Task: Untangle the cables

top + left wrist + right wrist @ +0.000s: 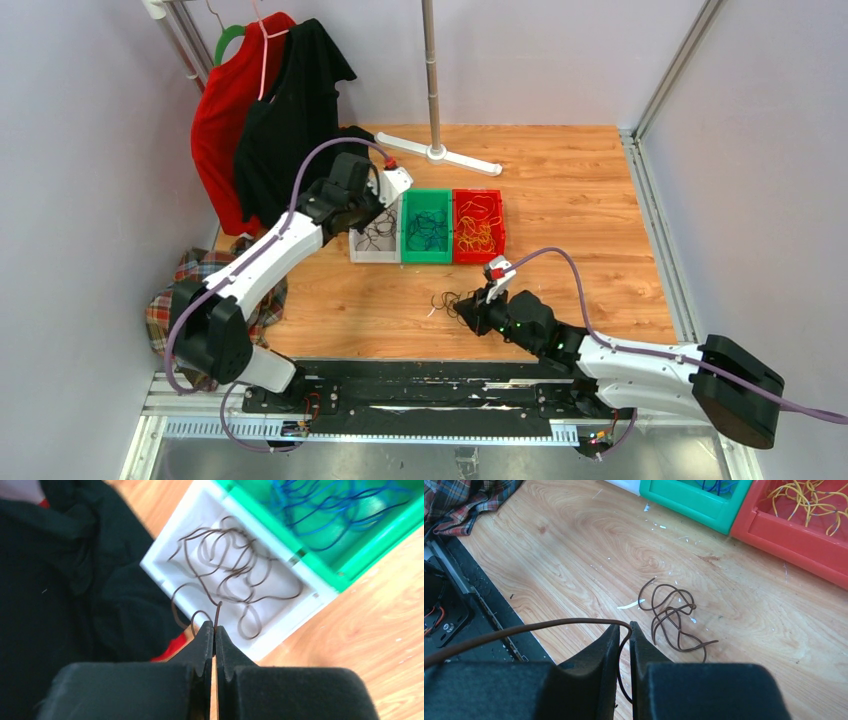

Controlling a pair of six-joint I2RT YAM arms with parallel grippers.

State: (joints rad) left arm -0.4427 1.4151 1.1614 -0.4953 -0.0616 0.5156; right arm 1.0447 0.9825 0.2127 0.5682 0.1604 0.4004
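Observation:
My left gripper (215, 626) is shut on a dark cable (217, 612), held just above the near edge of the white bin (165, 560), where several dark cables (235, 570) lie coiled. In the top view the left gripper (378, 205) is over the white bin (374, 254). My right gripper (624, 626) is shut on another dark cable (524, 630) low over the table. A small tangle of dark cables (671, 615) lies just beyond it; in the top view the tangle (450, 300) is just left of the right gripper (478, 306). Blue cables (428, 230) fill the green bin, yellow-orange cables (478, 225) the red bin.
The green bin (427, 256) and red bin (478, 256) stand in a row right of the white one. Red and black garments (270, 110) hang at the back left. A plaid cloth (195, 275) lies at the left edge. A stand's white base (440, 153) sits at the back.

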